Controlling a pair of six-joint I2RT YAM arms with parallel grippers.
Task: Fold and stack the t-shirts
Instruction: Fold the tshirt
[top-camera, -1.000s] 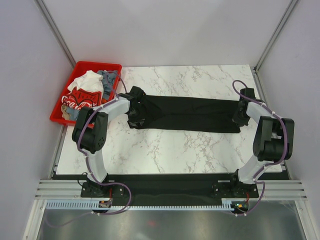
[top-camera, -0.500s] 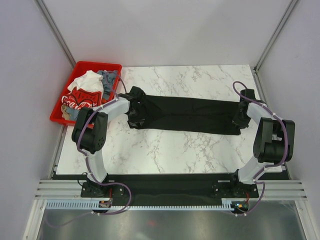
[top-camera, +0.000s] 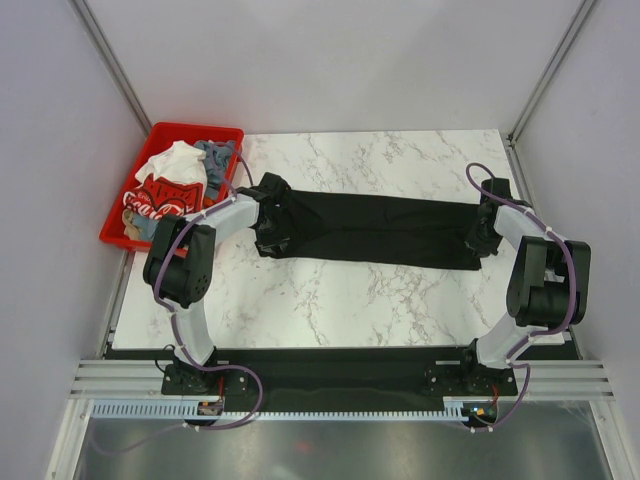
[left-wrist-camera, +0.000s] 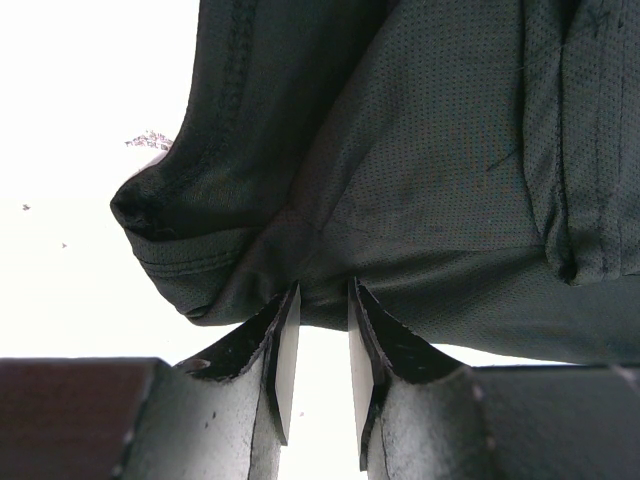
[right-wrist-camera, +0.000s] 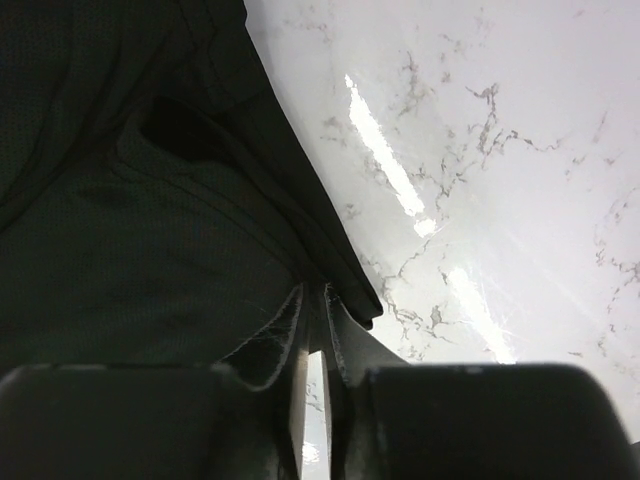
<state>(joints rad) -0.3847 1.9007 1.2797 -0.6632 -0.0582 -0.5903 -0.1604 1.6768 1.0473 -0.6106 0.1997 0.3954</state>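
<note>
A black t-shirt (top-camera: 380, 230) lies stretched in a long band across the marble table (top-camera: 330, 290). My left gripper (top-camera: 268, 215) is at its bunched left end. In the left wrist view the black mesh cloth (left-wrist-camera: 420, 150) lies under the gripper (left-wrist-camera: 322, 290), whose tips stand apart with a gap between the pads. My right gripper (top-camera: 484, 235) is at the shirt's right end. Its jaws (right-wrist-camera: 313, 290) stand nearly together, clamped on the hem of the black cloth (right-wrist-camera: 130, 240). More t-shirts fill the bin: white (top-camera: 175, 163), red with Coca-Cola lettering (top-camera: 158, 197), grey-blue (top-camera: 218, 155).
A red plastic bin (top-camera: 195, 129) stands at the table's back left corner, just left of my left arm. Grey walls close in the table on three sides. Bare marble (right-wrist-camera: 480, 150) lies to the right of the shirt's edge.
The right gripper has shifted slightly toward the front, drawing the shirt's right end a little with it. The left arm and the bunched end have stayed put.
</note>
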